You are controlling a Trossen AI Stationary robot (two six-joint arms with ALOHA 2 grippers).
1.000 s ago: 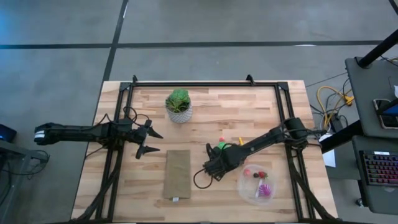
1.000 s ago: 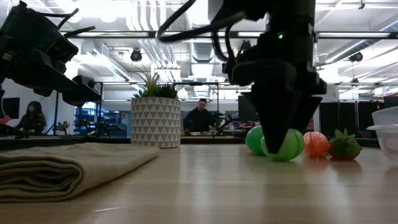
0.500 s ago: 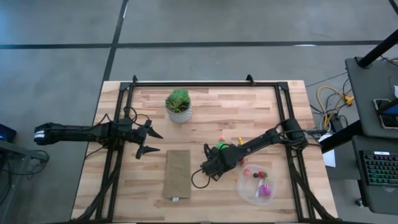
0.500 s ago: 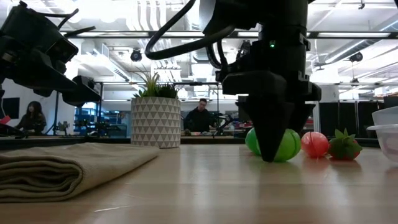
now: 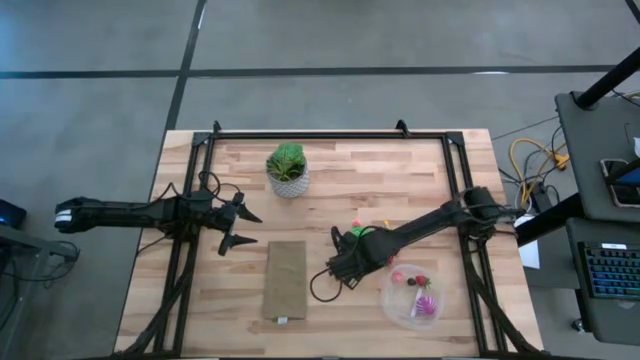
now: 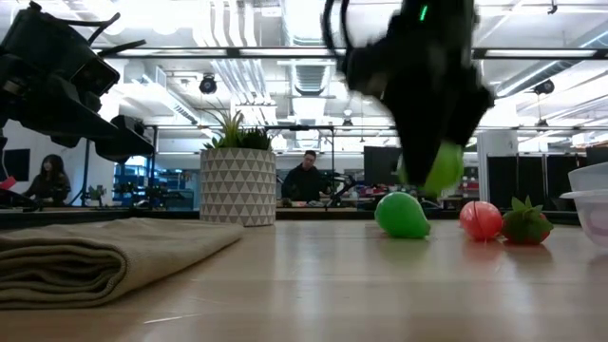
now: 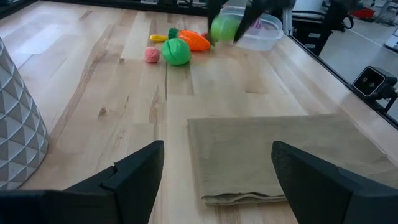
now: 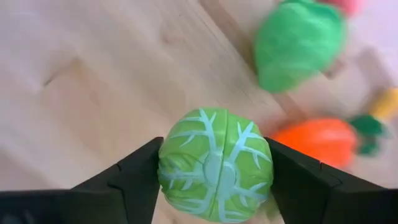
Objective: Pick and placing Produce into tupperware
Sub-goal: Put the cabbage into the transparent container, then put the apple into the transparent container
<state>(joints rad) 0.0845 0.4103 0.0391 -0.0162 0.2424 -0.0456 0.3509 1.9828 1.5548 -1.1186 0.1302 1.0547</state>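
While the left gripper point(image 5: 243, 228) waits spread open near the bench's left edge, the right gripper point(image 8: 214, 168) pinches a pale-green veined toy cabbage point(image 8: 215, 163), lifted clear of the wooden bench point(image 5: 330, 170). The clear round plastic tupperware point(image 5: 415, 295), holding red and magenta pieces, sits near the bench's front-right corner

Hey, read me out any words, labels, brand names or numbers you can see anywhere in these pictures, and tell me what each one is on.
None can be read.
Plant pot: a triangle pattern only, no lettering.
Cabbage in the right gripper: pale leaf veins, no text.
Cloth, tupperware: no print visible.
Keyboard beside the table: keys too small to read.
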